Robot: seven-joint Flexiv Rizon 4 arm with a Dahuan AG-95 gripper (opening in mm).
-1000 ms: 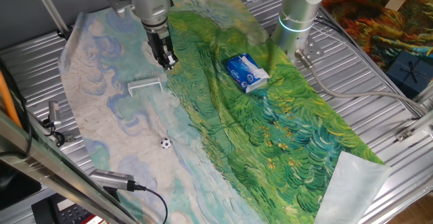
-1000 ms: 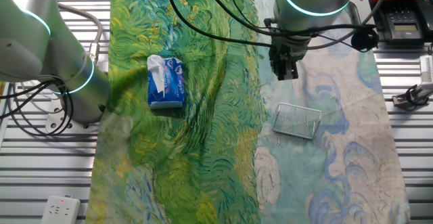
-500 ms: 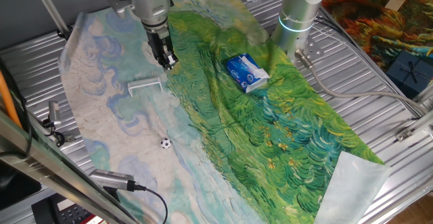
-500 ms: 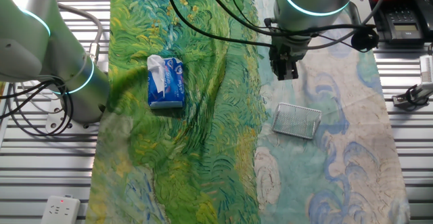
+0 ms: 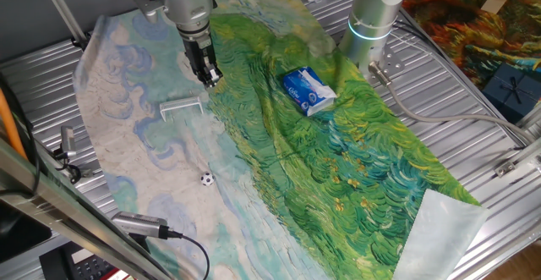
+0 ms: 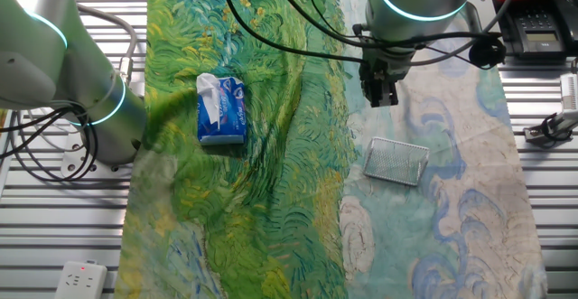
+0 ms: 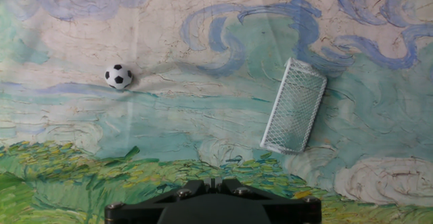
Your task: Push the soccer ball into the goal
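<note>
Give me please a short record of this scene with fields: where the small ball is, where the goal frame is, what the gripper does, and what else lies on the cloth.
ball: small white soccer ball with black patches, resting on the pale part of the painted cloth, apart from the goal
goal: low whitish wire-mesh goal frame, empty
gripper: black two-finger gripper, above the cloth beyond the goal, holding nothing, touching neither; jaw state unclear
other: blue-and-white packet on the green part
task state: ball not yet in goal

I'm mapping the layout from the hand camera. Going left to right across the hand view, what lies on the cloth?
soccer ball → goal. The ball lies at the left, apart from the goal, which lies tilted right of the middle.
</note>
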